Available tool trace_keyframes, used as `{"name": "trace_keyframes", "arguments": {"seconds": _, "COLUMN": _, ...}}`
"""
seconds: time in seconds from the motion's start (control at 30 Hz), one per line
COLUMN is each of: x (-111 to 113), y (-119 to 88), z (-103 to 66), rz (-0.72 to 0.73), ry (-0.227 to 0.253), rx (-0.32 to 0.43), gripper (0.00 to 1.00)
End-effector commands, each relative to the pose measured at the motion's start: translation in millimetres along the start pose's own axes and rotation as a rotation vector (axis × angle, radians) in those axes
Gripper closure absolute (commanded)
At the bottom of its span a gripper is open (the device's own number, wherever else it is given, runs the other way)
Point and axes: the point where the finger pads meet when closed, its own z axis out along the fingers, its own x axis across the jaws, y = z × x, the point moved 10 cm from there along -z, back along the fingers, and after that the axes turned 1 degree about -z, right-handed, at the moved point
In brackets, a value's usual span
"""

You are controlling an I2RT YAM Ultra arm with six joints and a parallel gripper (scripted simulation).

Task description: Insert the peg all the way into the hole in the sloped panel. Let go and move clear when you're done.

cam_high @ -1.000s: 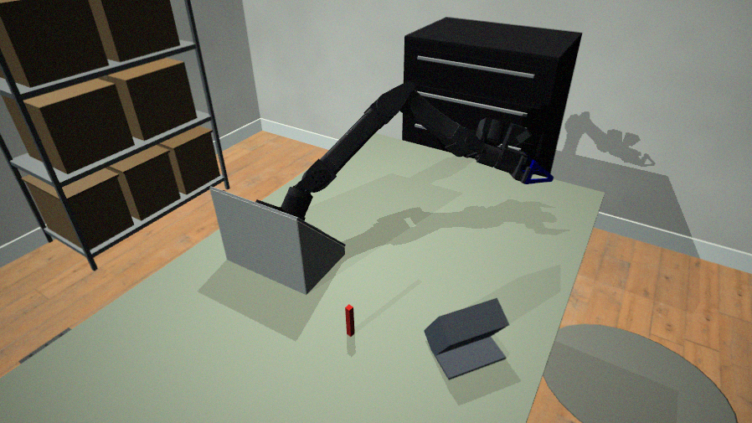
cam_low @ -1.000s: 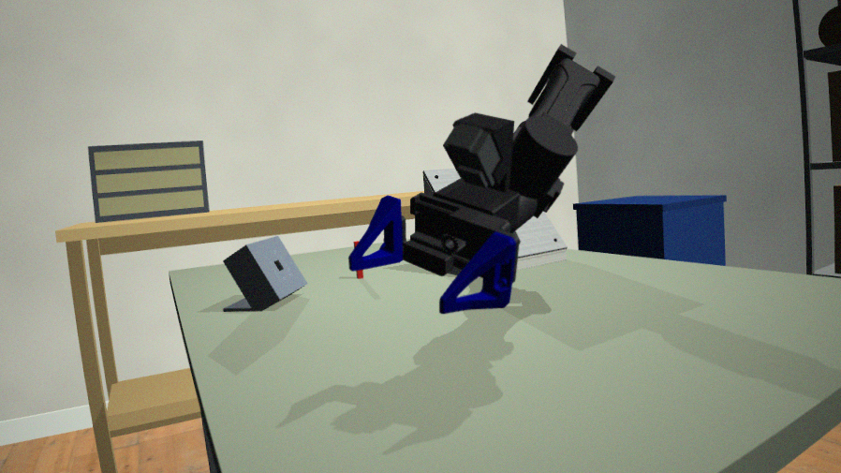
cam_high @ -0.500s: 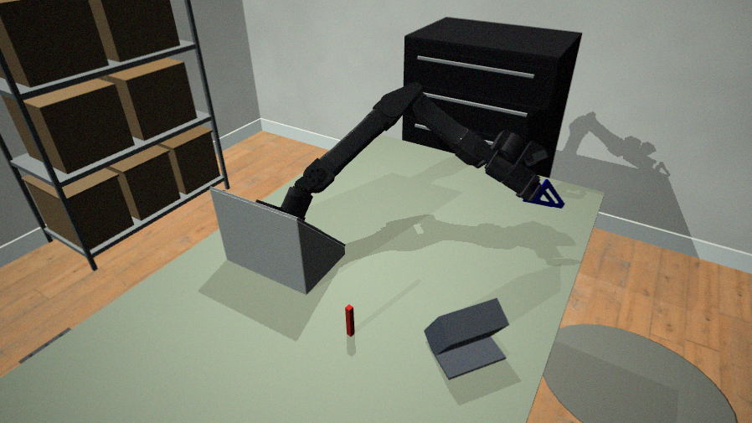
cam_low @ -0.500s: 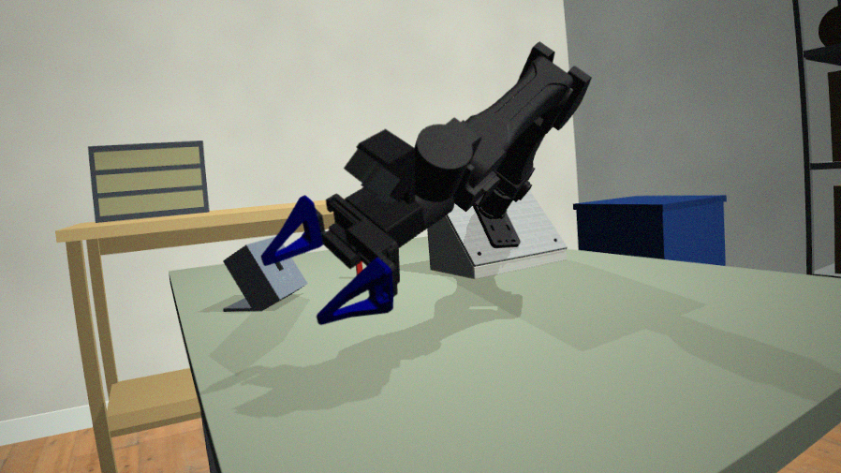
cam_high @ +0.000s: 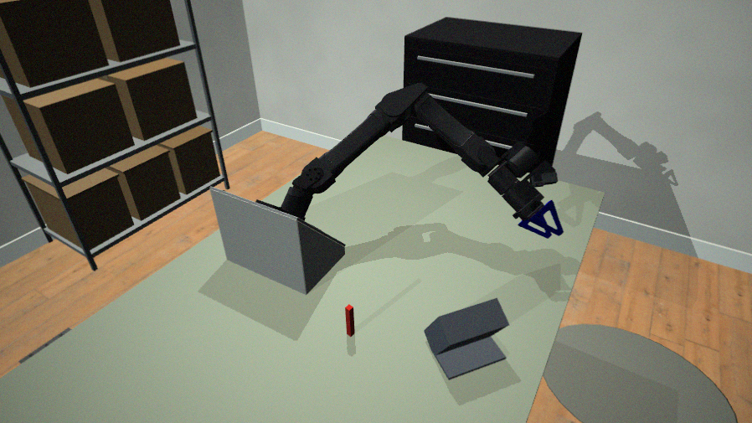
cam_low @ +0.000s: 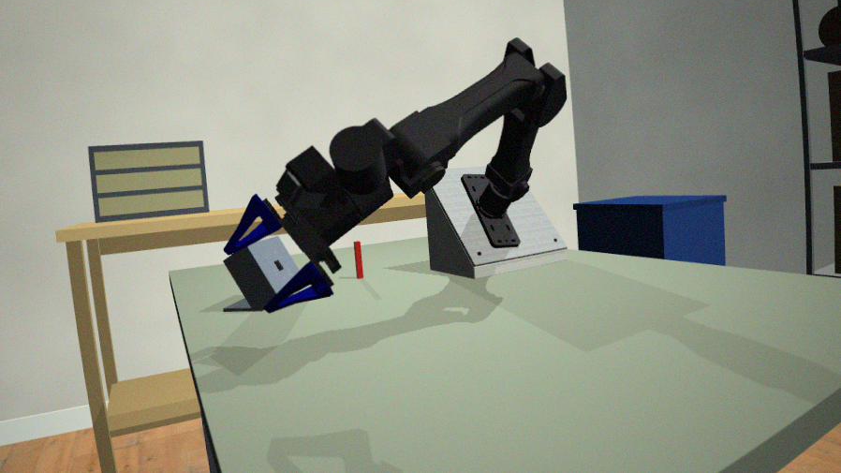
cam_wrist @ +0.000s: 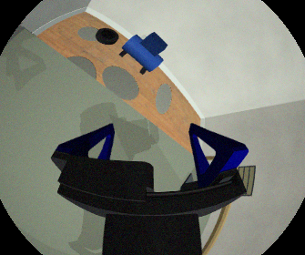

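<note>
Peg point(cam_high: 349, 319), red and upright, stands on the green table point(cam_high: 166, 352), well apart from the blue fingers point(cam_high: 549, 219) and untouched by them. Near it on the same surface sits the sloped panel point(cam_high: 467, 318), a dark grey wedge whose small hole point(cam_low: 279, 265) shows in the exterior view, also well clear of the fingers. The gripper point(cam_high: 542, 225) hangs over the far side of the table, tilted downward, its fingers spread fully wide with nothing between them. Behind the arm point(cam_high: 354, 146) stands a black drawer cabinet point(cam_high: 487, 46).
</note>
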Motion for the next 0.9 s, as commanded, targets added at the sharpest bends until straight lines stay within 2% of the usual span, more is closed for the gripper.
{"name": "trace_keyframes", "arguments": {"seconds": 0.0, "x": -43.9, "y": -27.4, "z": 7.0, "rz": -0.035, "ry": -0.042, "rx": 0.129, "gripper": 0.00}}
{"name": "trace_keyframes", "arguments": {"seconds": 0.1, "x": -62.6, "y": -41.1, "z": 8.9, "rz": -0.050, "ry": -0.042, "rx": 0.191, "gripper": 0.00}}
{"name": "trace_keyframes", "arguments": {"seconds": 0.13, "x": -68.1, "y": -41.0, "z": 4.5, "rz": -0.055, "ry": -0.041, "rx": 0.199, "gripper": 0.00}}
{"name": "trace_keyframes", "arguments": {"seconds": 0.27, "x": -80.1, "y": -43.2, "z": 3.9, "rz": -0.065, "ry": -0.039, "rx": 0.221, "gripper": 0.00}}
{"name": "trace_keyframes", "arguments": {"seconds": 0.3, "x": -86.1, "y": -48.5, "z": 4.0, "rz": -0.068, "ry": -0.037, "rx": 0.242, "gripper": 0.00}}
{"name": "trace_keyframes", "arguments": {"seconds": 0.33, "x": -92.7, "y": -66.2, "z": 9.5, "rz": -0.065, "ry": -0.032, "rx": 0.295, "gripper": 0.00}}
{"name": "trace_keyframes", "arguments": {"seconds": 0.37, "x": -98.5, "y": -74.3, "z": 9.2, "rz": -0.066, "ry": -0.028, "rx": 0.323, "gripper": 0.00}}
{"name": "trace_keyframes", "arguments": {"seconds": 0.57, "x": -131.5, "y": -106.1, "z": 4.2, "rz": -0.064, "ry": 0.001, "rx": 0.442, "gripper": 0.00}}
{"name": "trace_keyframes", "arguments": {"seconds": 0.73, "x": -157.4, "y": -127.8, "z": -4.4, "rz": -0.050, "ry": 0.033, "rx": 0.521, "gripper": 0.00}}
{"name": "trace_keyframes", "arguments": {"seconds": 0.83, "x": -162.8, "y": -124.3, "z": -8.1, "rz": -0.052, "ry": 0.035, "rx": 0.516, "gripper": 0.00}}
{"name": "trace_keyframes", "arguments": {"seconds": 0.87, "x": -167.9, "y": -130.0, "z": -9.9, "rz": -0.046, "ry": 0.042, "rx": 0.534, "gripper": 0.00}}
